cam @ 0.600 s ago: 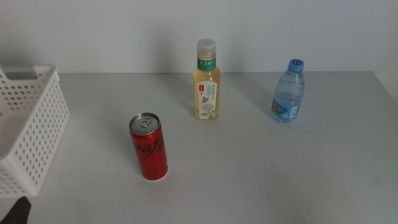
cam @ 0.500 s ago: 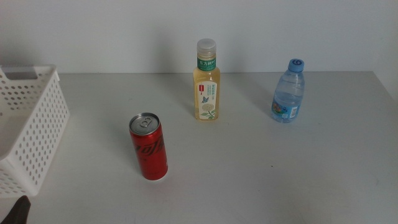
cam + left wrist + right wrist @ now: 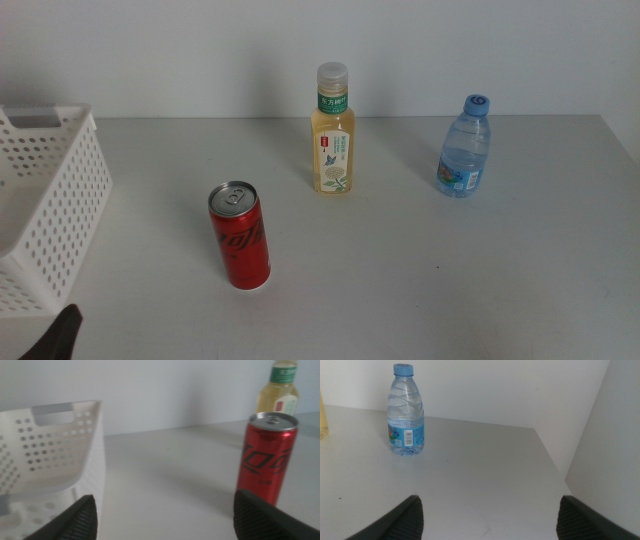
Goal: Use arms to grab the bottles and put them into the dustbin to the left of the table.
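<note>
Only the left pincer (image 3: 58,340) has moved since the earlier frame, edging in along the counter (image 3: 400,280) near the dustbin (image 3: 45,215), spread wide and empty, toward the red can (image 3: 239,236). Right pincer (image 3: 487,525) waits open; all bottles remain upright.

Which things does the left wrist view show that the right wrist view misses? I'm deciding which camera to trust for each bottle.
Only the left wrist view shows the red can, the white dustbin and more than a sliver of the tea bottle behind the can. Only the right wrist view shows the water bottle and the table's far corner. Both show the grey table, the white wall and their own open gripper: left gripper, right gripper.
</note>
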Robot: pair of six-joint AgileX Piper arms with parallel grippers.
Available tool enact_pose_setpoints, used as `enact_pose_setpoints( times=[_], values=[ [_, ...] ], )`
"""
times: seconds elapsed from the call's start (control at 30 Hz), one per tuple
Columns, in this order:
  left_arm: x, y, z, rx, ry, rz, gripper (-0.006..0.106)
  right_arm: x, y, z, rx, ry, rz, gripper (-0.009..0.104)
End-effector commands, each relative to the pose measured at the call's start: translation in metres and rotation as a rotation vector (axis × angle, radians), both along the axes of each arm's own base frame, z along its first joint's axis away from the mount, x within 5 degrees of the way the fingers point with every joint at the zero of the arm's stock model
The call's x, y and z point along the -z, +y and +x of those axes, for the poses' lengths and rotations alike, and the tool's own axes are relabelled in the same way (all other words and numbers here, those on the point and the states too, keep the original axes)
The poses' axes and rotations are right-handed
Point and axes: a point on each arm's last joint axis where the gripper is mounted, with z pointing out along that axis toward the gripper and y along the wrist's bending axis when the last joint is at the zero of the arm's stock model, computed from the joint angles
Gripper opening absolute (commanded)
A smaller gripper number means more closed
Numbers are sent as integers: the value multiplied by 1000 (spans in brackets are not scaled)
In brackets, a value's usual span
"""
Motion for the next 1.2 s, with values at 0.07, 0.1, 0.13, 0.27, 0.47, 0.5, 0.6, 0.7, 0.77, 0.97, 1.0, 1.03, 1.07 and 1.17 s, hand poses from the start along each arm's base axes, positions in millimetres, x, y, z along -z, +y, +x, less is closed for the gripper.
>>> enact_pose_setpoints(
  times=[0.07,0.1,0.13,0.27,0.47,0.5,0.6,0.7,0.77,0.97,1.0,1.03,1.07,1.17],
  values=[
    [-12,-14,13,155,-82,-52,94,-11,-1,-2,9,-102,-22,69],
    [-12,-19,17,195,-79,-54,94,-11,-1,-2,9,-102,-22,69],
    [-12,-24,21,233,-72,-57,94,-11,-1,-2,9,-102,-22,69],
    [-6,-40,36,320,-18,-83,94,-11,-1,-2,9,-102,-22,69],
    [1,-61,55,384,-76,-98,94,-11,-1,-2,9,-102,-22,69],
    [1,-62,58,385,-92,-102,94,-11,-1,-2,9,-102,-22,69],
    [4,-66,65,382,-146,-113,94,-11,-1,-2,9,-102,-22,69],
    [10,-68,71,371,-128,-130,94,-11,-1,-2,9,-102,-22,69],
    [18,-68,72,365,-68,-148,94,-11,-1,-2,9,-102,-22,69],
    [27,-68,76,333,-17,-139,94,-11,-1,-2,9,-102,-22,69],
    [27,-68,76,334,-18,-135,94,-11,-1,-2,9,-102,-22,69],
    [27,-68,76,334,-20,-127,94,-11,-1,-2,9,-102,-22,69],
    [27,-68,76,334,-21,-124,94,-11,-1,-2,9,-102,-22,69],
    [27,-67,76,327,-22,-123,94,-11,-1,-2,9,-102,-22,69]
  ],
)
